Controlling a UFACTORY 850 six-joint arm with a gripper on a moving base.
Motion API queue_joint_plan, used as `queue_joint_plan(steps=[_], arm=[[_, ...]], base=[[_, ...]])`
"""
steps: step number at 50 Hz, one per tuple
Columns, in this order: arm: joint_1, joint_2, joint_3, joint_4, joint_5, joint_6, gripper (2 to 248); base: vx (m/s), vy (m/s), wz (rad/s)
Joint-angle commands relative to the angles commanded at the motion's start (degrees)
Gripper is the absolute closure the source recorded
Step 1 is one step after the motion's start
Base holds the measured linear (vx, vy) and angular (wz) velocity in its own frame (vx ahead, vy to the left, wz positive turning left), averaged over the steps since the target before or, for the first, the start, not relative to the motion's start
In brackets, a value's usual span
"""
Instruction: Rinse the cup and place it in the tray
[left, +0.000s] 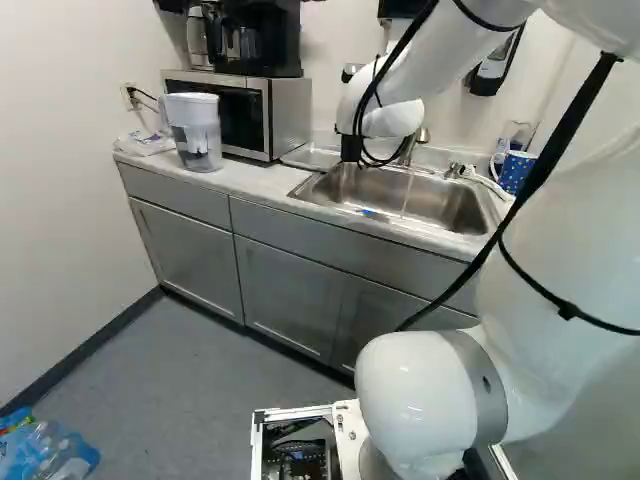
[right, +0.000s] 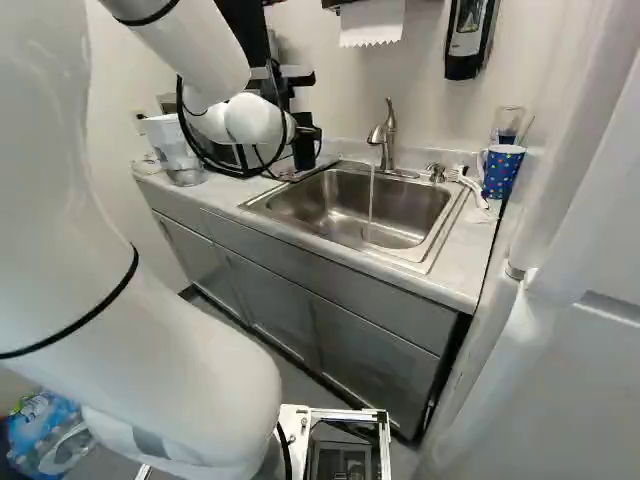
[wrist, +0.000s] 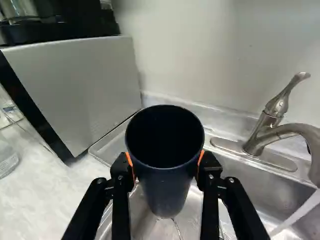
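While water (right: 370, 205) runs from the faucet (right: 388, 138) in the right base view, the gripper (right: 306, 146) is positioned near the sink (right: 420, 210). The left base view shows the microwave oven (left: 290, 115) beside the sink. In the wrist view, both fingers (wrist: 130, 162) clamp the dark cup (wrist: 167, 185), apart from the water stream.

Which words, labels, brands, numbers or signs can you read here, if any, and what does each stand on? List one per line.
None can be read well enough to quote.
Bottles on the floor: coloured labels, too small and blurred to read.
Wall dispenser: any print is too small to read.
Dark cup: no writing shows on the side in view.
Blue cup: coloured dots, no readable text.
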Motion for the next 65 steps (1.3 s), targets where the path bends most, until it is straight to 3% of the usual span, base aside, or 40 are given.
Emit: queue_joint_plan(steps=[65], arm=[[-9.21,-2.00,4.86,0.00,1.41,0.00,124]], base=[[0.000,0.000,0.000]])
